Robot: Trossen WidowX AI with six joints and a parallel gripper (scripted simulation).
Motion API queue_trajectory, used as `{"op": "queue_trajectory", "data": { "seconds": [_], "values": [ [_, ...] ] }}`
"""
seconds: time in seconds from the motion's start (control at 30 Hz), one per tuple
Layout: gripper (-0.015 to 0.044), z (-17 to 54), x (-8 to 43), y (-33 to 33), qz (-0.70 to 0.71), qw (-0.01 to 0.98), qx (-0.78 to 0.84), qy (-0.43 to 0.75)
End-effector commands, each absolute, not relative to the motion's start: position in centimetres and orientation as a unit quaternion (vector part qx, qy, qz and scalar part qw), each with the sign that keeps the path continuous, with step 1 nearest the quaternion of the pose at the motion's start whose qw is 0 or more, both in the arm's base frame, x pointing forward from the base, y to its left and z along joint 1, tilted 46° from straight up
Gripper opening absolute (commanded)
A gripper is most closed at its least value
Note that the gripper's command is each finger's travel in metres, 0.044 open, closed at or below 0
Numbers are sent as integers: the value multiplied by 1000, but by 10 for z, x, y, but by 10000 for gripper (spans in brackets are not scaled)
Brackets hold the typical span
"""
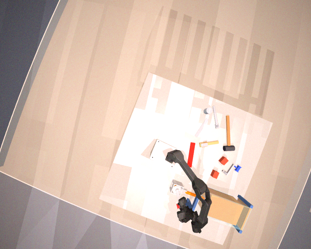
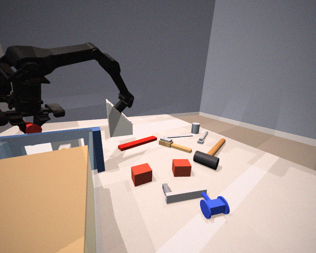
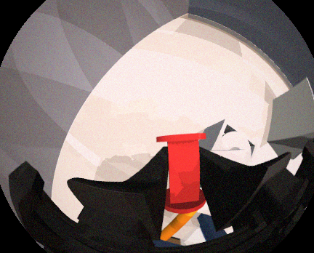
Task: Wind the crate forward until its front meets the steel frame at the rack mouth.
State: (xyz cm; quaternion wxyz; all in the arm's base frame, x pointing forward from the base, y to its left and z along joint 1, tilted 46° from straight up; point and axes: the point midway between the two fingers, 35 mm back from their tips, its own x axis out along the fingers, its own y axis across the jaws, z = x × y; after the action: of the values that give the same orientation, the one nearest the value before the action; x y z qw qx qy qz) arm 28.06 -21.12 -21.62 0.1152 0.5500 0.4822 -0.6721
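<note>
My gripper [image 1: 178, 206] [image 2: 30, 128] [image 3: 179, 150] is shut on the flanged red knob of the winch handle, beyond the cubby's mouth. The handle's pale arm [image 1: 177, 193] runs from the knob to the top of the white winch [image 1: 173, 189]; its key is not visible. An orange strap [image 1: 190, 193] [image 3: 176, 227] runs from the winch towards the cubby. The tan crate [image 1: 222, 210] [image 2: 38, 195] looks flat inside the clear-panelled cubby with blue posts [image 1: 244, 201] [image 2: 98, 150]. The arm partly covers the blue frame [image 1: 195, 203] at the mouth, so the front gap cannot be judged.
A sloped grey-white stand [image 1: 161, 150] [image 2: 120, 125] is beyond the winch. A red bar [image 1: 191, 155] [image 2: 137, 143], black-headed mallet [image 1: 228, 148] [image 2: 206, 160], two red blocks [image 1: 223, 160] [image 1: 214, 174], a grey crank [image 2: 185, 195] and a blue spool-shaped piece [image 1: 237, 168] [image 2: 215, 207] lie on the bench.
</note>
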Motion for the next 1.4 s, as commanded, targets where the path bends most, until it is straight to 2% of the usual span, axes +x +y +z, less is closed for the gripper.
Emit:
{"op": "queue_trajectory", "data": {
  "seconds": [0.0, 1.37],
  "values": [
    [0, -206, 300, -191, -654, 110, 564, 493],
    [0, -177, 316, -159, -653, 109, 564, 494]
  ]
}}
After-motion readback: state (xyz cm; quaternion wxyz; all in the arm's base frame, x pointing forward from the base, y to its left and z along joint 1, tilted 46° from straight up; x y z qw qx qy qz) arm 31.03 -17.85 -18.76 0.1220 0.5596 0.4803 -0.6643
